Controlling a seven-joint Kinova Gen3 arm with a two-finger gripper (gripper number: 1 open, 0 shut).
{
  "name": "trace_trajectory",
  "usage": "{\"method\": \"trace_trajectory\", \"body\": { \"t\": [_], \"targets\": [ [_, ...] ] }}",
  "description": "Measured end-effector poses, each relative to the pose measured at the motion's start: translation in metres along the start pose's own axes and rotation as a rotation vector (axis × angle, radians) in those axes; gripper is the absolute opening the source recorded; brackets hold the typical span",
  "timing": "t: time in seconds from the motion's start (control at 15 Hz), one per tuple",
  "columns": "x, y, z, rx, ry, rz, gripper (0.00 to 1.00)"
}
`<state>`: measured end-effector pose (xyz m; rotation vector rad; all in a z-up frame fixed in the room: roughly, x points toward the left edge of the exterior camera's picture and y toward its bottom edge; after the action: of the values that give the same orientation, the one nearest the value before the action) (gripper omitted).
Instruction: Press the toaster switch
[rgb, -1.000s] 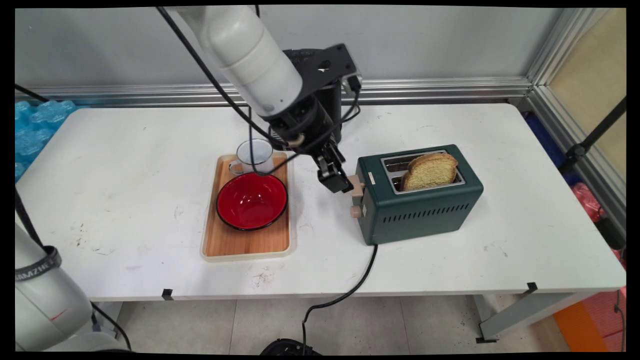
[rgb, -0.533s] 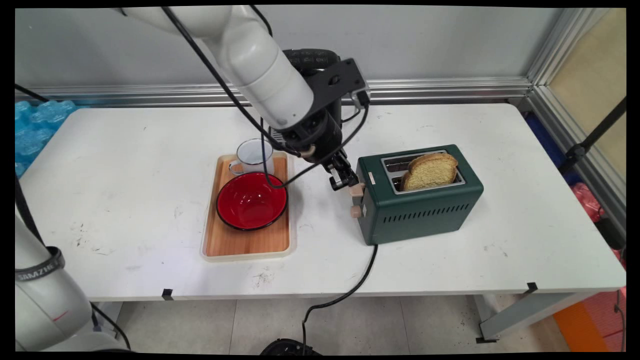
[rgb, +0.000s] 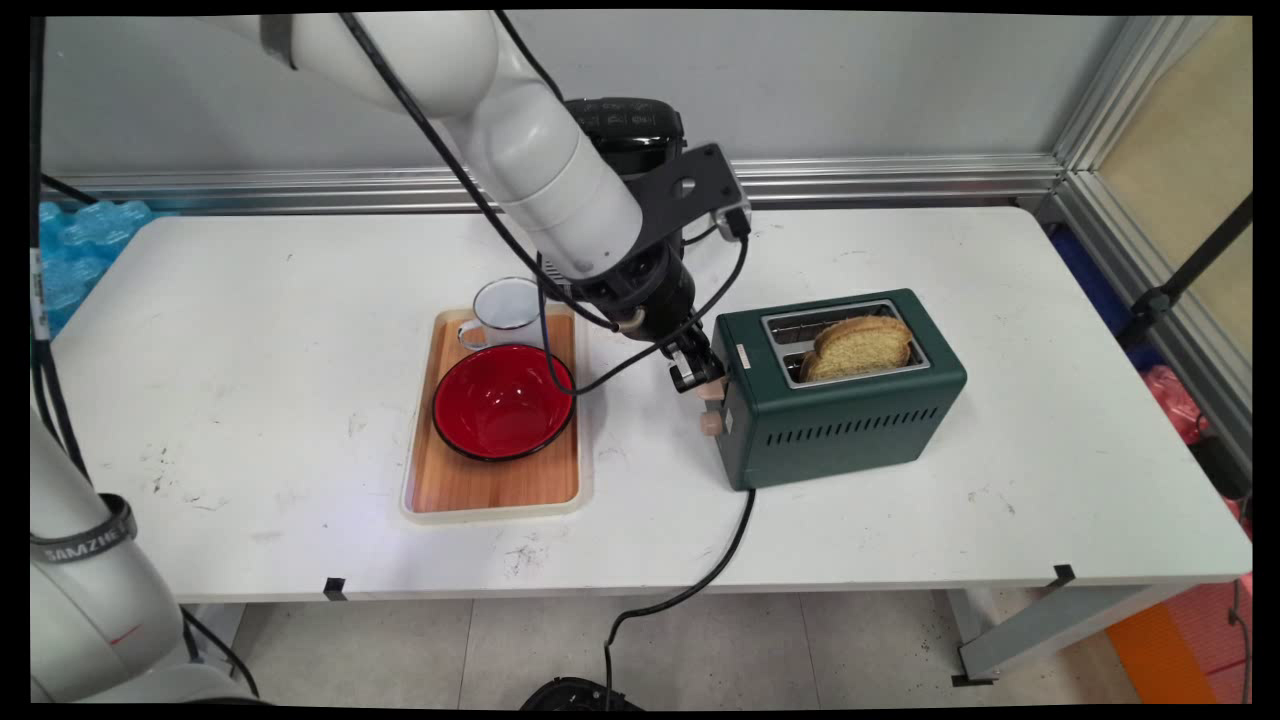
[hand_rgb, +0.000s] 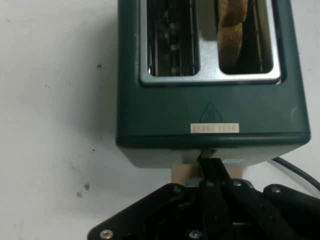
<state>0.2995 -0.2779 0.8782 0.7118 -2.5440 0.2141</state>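
Gripper (rgb: 692, 376) sits at the left end of the green toaster (rgb: 840, 400), jaws closed together, tips pressed down on the beige lever (rgb: 712, 390); nothing pinched between them; in the hand view the gripper (hand_rgb: 210, 167) shows both fingers (hand_rgb: 212, 172) side by side as one black bar over the lever (hand_rgb: 182, 174), right against the toaster (hand_rgb: 210, 105) end wall. Beige knob (rgb: 709, 423) just below the lever on the same end face. Bread slice (rgb: 860, 346) stands in the near slot, sunk partly, top crust showing above the slot rim; far slot bare metal; hand view has the bread slice (hand_rgb: 231, 35) in the right slot. Black power cord (rgb: 700, 570) runs from the toaster's lower left corner off the table (rgb: 250, 330) front edge. Left of the gripper, apart from it: wooden tray (rgb: 492, 485) holding a red bowl (rgb: 503, 402) and, touching the bowl's far rim, a white mug (rgb: 505, 310) with handle to the left. Black cables (rgb: 640, 350) from the arm droop over the tray's right edge.
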Motion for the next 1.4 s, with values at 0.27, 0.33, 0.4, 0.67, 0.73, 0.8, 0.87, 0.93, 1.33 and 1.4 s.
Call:
{"method": "trace_trajectory", "body": {
  "t": [0.27,0.33,0.4,0.67,0.73,0.8,0.87,0.93,1.33,1.4],
  "targets": [
    [-0.006,-0.001,0.011,0.003,-0.017,-0.001,0.00],
    [-0.007,-0.001,0.012,0.003,-0.019,-0.001,0.00],
    [-0.008,-0.001,0.014,0.003,-0.022,-0.001,0.00],
    [-0.012,-0.002,0.021,0.003,-0.030,-0.001,0.00],
    [-0.012,-0.002,0.022,0.003,-0.032,-0.001,0.00],
    [-0.013,-0.002,0.024,0.003,-0.033,-0.001,0.00],
    [-0.013,-0.002,0.024,0.003,-0.034,-0.002,0.00],
    [-0.013,-0.002,0.025,0.003,-0.035,-0.002,0.00],
    [-0.016,-0.003,0.030,0.004,-0.041,-0.003,0.00],
    [-0.016,-0.003,0.030,0.004,-0.042,-0.003,0.00]
  ]
}}
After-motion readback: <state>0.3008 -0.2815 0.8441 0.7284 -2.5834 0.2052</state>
